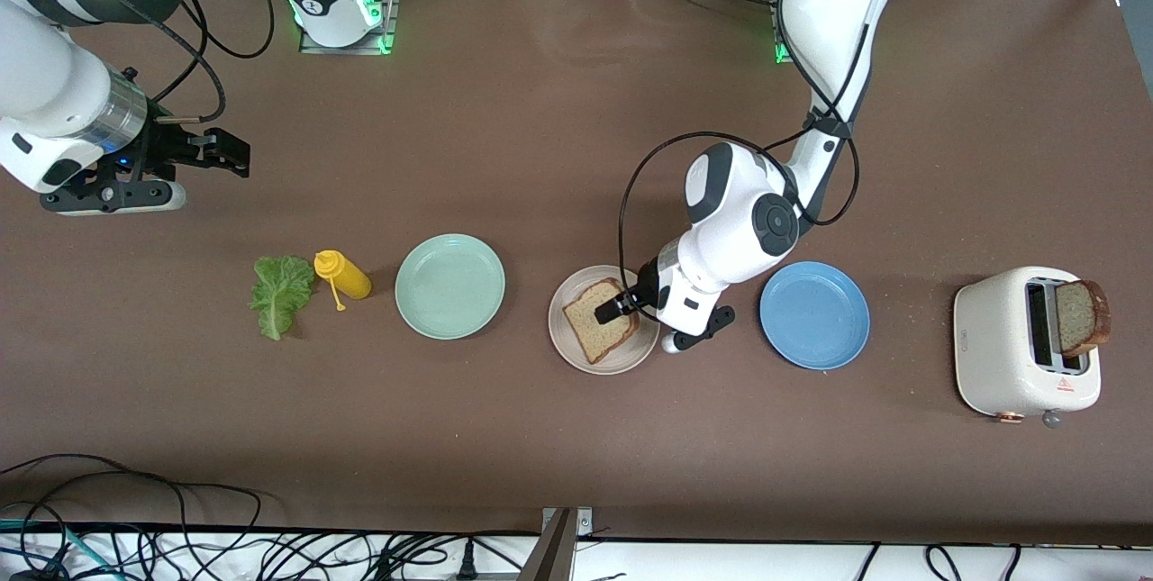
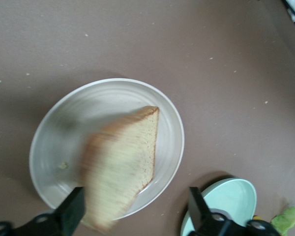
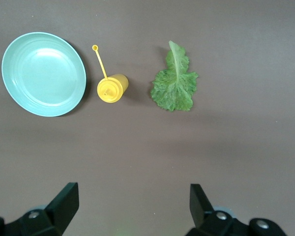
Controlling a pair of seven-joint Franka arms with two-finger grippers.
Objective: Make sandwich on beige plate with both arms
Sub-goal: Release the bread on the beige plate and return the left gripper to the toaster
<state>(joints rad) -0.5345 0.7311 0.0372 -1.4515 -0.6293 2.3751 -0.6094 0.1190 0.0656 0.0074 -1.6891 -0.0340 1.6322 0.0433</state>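
Front view: bread slice point(image 1: 599, 320) on beige plate point(image 1: 576, 351), under open left gripper point(image 1: 620, 304).

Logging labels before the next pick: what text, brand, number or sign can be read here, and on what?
Nothing can be read as words.
Toaster: red triangular warning sign beside the slots; a small mark on its side is too small to read.
Right arm's base: dark lettering, too small to read.
Plates, yellow bottle, bread: no markings.
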